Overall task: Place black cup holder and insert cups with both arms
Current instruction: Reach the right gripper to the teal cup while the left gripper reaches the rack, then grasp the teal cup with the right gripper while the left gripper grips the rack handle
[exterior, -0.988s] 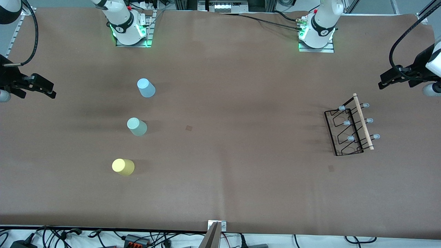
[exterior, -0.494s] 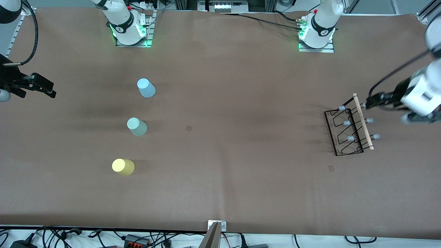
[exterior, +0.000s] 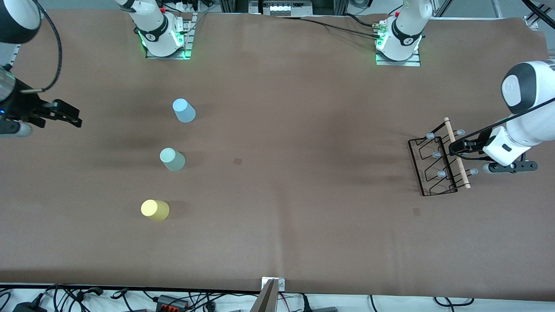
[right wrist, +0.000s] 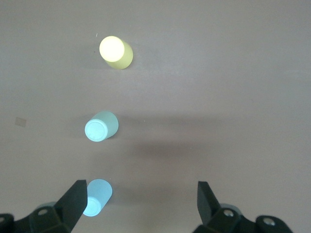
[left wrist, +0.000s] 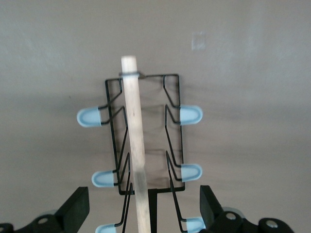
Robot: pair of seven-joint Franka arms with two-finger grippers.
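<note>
The black cup holder (exterior: 437, 164) stands on the brown table toward the left arm's end, its wooden rod (exterior: 456, 151) on top. My left gripper (exterior: 454, 148) is open over it. In the left wrist view the fingers (left wrist: 75, 209) straddle the rod (left wrist: 135, 145) and the rack (left wrist: 172, 141) without touching; my left gripper (left wrist: 143, 208) holds nothing. The light blue cup (exterior: 184, 110), grey-green cup (exterior: 172, 159) and yellow cup (exterior: 155, 209) stand in a row toward the right arm's end. My right gripper (exterior: 73, 116) is open and empty beside them, and in its wrist view (right wrist: 141, 201) it faces the blue (right wrist: 97, 196), grey-green (right wrist: 101, 127) and yellow (right wrist: 115, 52) cups.
Two small dark square marks lie on the table, one mid-table (exterior: 237, 160) and one nearer the camera than the rack (exterior: 416, 211). The arm bases (exterior: 164, 39) (exterior: 398, 43) stand along the table's edge farthest from the camera. Cables run along the nearest edge (exterior: 173, 301).
My left arm has swung in from the table's end and brought its open gripper over the rack's rod. My right gripper has shifted slightly toward the cups. Rack and cups have not moved.
</note>
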